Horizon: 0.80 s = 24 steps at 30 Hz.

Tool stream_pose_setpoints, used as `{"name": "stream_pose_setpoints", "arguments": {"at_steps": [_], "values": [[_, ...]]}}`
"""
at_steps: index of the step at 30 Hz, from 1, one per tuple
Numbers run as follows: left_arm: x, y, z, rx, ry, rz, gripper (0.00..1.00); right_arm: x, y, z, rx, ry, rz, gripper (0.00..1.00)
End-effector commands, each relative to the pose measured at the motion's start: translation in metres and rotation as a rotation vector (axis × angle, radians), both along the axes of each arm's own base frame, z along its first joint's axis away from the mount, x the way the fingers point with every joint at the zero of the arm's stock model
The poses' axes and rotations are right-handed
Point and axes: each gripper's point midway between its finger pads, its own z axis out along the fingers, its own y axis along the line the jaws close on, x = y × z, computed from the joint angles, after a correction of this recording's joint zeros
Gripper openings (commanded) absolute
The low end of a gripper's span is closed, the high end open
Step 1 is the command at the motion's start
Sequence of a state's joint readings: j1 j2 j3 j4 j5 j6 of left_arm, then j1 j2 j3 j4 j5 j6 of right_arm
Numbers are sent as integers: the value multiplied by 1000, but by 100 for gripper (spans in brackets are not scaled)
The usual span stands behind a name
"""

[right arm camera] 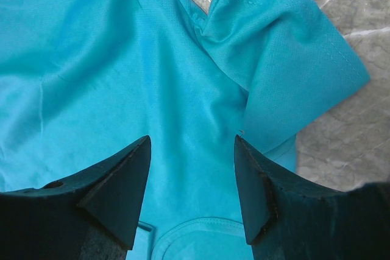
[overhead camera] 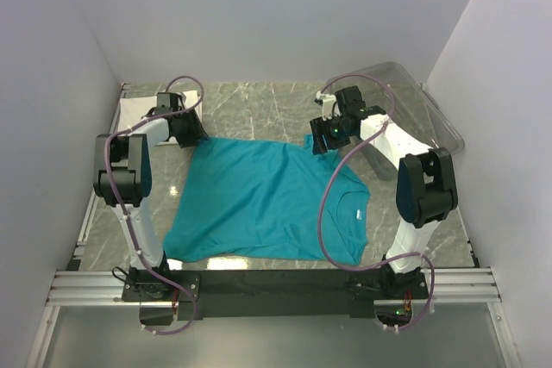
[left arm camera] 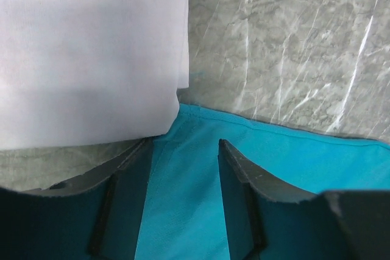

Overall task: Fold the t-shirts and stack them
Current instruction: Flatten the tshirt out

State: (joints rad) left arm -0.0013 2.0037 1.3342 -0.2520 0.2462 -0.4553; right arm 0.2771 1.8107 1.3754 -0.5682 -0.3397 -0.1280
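Nearest us sits the black plate point(overhead camera: 276, 282) that carries both arms, and just beyond it the teal t-shirt point(overhead camera: 267, 200) lies spread flat on the marble table point(overhead camera: 259, 101), collar to the right with a small white label point(overhead camera: 354, 213) showing. Farther on, we see the left claw point(overhead camera: 194, 135) point(left arm camera: 186, 147) down at the shirt's far left corner, its jaws standing apart over the teal cloth and gripping nothing. Across from it, the right claw point(overhead camera: 321, 140) point(right arm camera: 192, 141) hangs over the far right shoulder, jaws likewise apart, with the crumpled sleeve point(right arm camera: 292, 59) just past them. Behind the left claw we find the white t-shirt point(overhead camera: 134, 109) point(left arm camera: 91, 53), folded in the far left corner, its edge meeting the teal corner. Farthest right, a clear plastic tray point(overhead camera: 440, 118) sits against the wall.
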Motion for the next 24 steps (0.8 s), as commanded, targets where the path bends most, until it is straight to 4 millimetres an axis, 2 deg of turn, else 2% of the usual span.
{"name": "stream_pose_setpoints", "arguments": {"at_steps": [1, 5, 9, 12, 14, 19, 22, 24], "values": [[8, -1, 2, 38, -24, -28, 53, 11, 2, 12, -1, -40, -3, 63], [2, 0, -10, 106, 13, -26, 53, 12, 0, 13, -1, -40, -8, 63], [-2, 15, -11, 225, 17, 25, 56, 12, 0, 14, -3, -41, -5, 63], [-3, 12, -6, 239, 7, 17, 57, 12, -1, 12, -3, -39, -10, 63], [-3, 17, -6, 275, 11, 34, 57, 13, -2, 12, -8, -38, -14, 63], [-12, 10, -19, 285, 44, 19, 56, 24, -11, 7, -60, -50, -71, 64], [-17, 5, -26, 266, 57, 18, 47, 35, -19, 5, -100, -66, -126, 64], [-22, 2, -32, 248, 66, 13, 36, 40, -25, -3, -132, -50, -178, 65]]}}
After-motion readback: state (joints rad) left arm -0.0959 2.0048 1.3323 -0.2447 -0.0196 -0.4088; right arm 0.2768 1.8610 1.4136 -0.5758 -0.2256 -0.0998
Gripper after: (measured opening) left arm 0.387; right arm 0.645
